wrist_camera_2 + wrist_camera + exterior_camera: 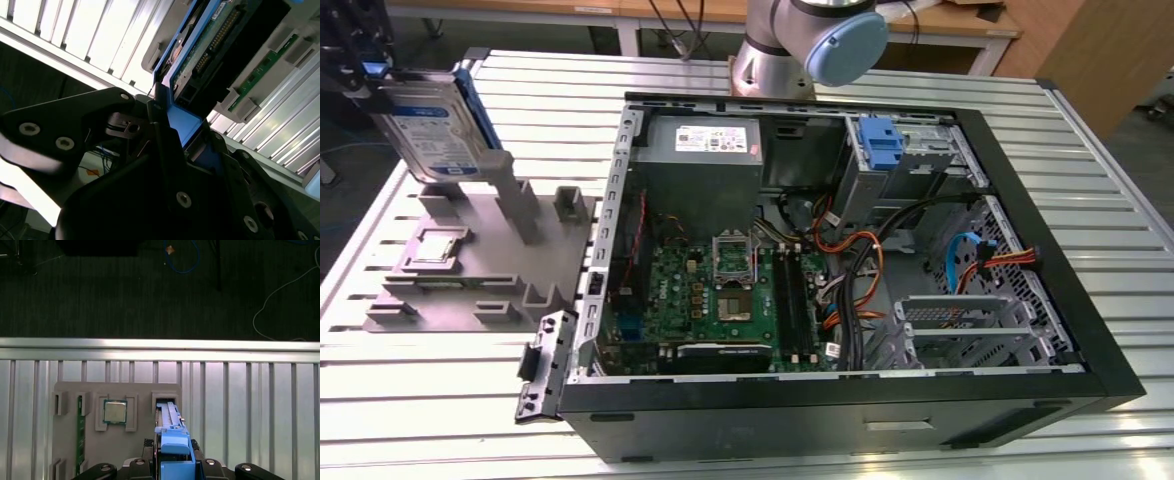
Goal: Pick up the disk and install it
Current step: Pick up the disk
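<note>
The disk point(434, 125), a silver-grey hard drive with a white-and-blue label and a blue carrier frame, stands on edge at the exterior view's far left. It is at the top of the grey fixture's point(467, 260) upright holder. My gripper point(367, 80) is shut on the disk's upper end. In the first wrist view the blue frame of the disk point(172, 440) sits between the black fingers of the gripper point(175, 462), over the fixture's slot point(165, 405). The second wrist view shows the gripper point(170, 130) pinching the blue frame, with the disk's point(210, 45) circuit-board side showing.
An open computer case point(854, 250) lies on the slatted metal table point(1094, 160), with motherboard, cables and a drive bay holding a bare blue bracket point(883, 140). The fixture point(140, 390) also carries a small square chip point(115, 411) and a green memory stick point(79, 435). The arm's base point(801, 40) stands behind the case.
</note>
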Robot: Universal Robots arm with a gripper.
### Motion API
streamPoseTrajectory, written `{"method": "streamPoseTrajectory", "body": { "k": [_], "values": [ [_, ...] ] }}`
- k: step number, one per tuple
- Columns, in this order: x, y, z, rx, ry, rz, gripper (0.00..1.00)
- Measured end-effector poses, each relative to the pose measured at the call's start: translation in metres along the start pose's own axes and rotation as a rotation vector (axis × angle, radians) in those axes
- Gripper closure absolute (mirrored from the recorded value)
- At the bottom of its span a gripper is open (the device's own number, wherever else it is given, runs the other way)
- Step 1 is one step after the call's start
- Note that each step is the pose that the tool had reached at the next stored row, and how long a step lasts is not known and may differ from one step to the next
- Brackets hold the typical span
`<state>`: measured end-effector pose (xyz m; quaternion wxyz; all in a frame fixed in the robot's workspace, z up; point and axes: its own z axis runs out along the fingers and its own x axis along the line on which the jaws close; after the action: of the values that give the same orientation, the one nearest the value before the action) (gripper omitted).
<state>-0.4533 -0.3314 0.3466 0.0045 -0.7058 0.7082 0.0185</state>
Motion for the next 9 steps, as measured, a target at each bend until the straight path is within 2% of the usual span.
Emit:
{"method": "streamPoseTrajectory", "body": {
  "k": [9],
  "values": [
    [-0.0002,0.0002,-0.007,0.0001,0.0,0.0,0.63]
  ]
}}
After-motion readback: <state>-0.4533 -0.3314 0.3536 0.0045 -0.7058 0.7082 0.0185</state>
